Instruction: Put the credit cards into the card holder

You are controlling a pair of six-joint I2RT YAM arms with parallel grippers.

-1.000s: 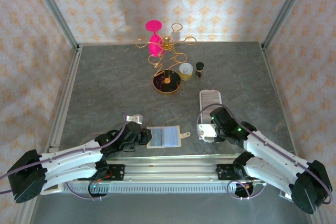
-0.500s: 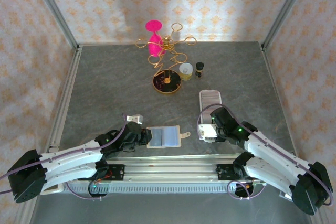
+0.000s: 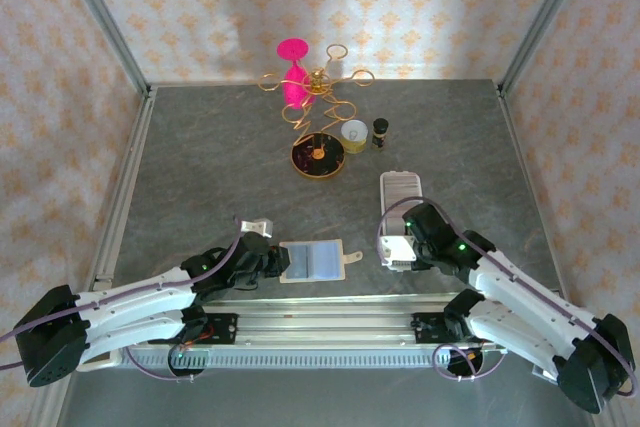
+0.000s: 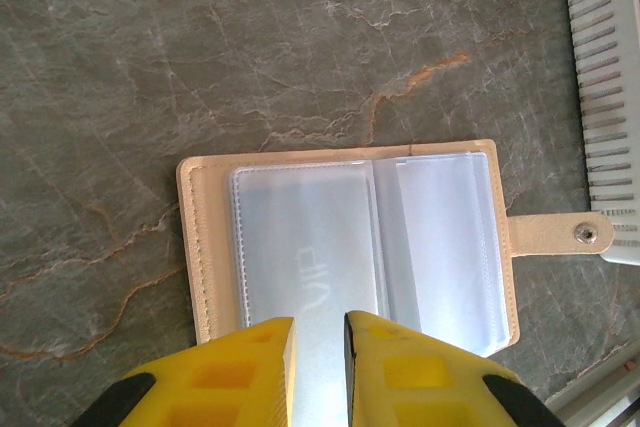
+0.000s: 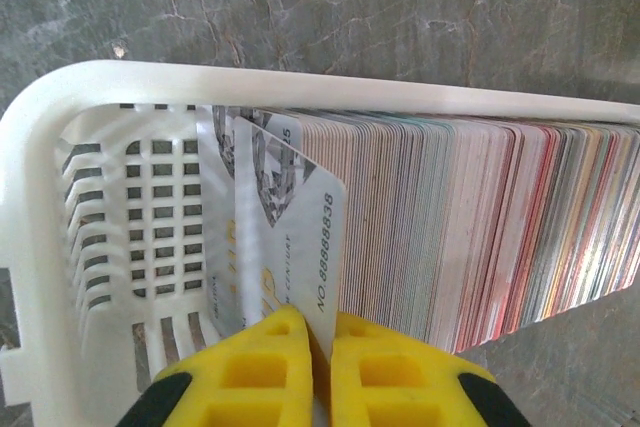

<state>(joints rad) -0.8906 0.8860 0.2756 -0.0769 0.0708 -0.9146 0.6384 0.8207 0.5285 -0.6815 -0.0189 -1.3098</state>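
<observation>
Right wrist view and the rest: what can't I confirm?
- Right wrist: right gripper hides the lower edge of the card; one or two pinched, unclear.
- Left wrist: left gripper hides the near edge of the card holder; grip unclear.
- Top external: right arm covers the near end of the tray.

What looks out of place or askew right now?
Nothing spilled or damaged. In the white basket, one card tilts away from the tightly packed row, but the right gripper is pinching it. Another card leans alongside it. The wallet lies open and flat under the left gripper.
</observation>
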